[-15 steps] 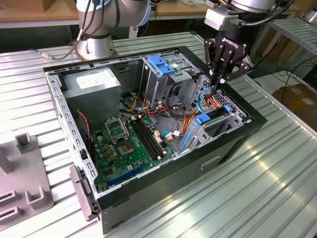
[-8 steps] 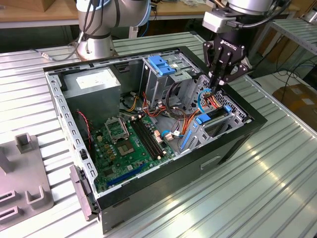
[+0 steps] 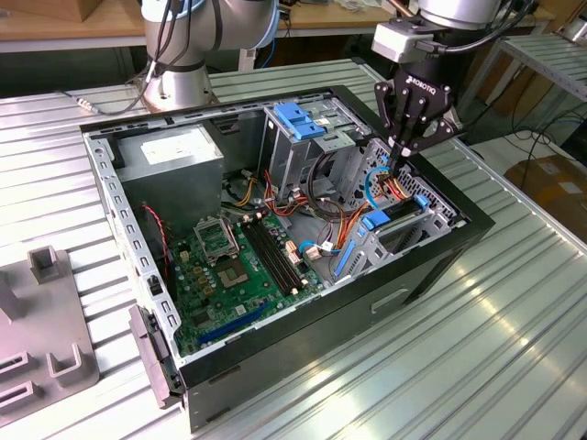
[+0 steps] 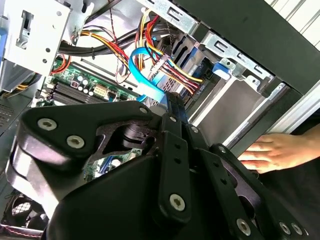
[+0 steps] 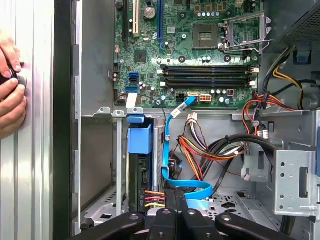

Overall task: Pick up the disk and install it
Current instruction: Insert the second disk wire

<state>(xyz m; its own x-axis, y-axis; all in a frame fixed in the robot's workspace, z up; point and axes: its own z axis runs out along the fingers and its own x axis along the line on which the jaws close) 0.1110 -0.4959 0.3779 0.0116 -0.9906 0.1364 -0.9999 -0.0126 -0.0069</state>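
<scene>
1. Was built of silver-grey tubular arm point(image 3: 183, 41) segments with pale blue joint caps, set on a round metal base.
2. Carried black cables looped along the arm near its base.
3. Bore a white box-shaped module point(image 3: 401, 42) at the wrist, above the black head.
4. Ended in a matte black pincer point(image 3: 404, 149), with white lettering on its housing.
5. Showed black linkage bars fastened by silver round-headed screws point(image 4: 176, 202) in the second wrist view.
</scene>
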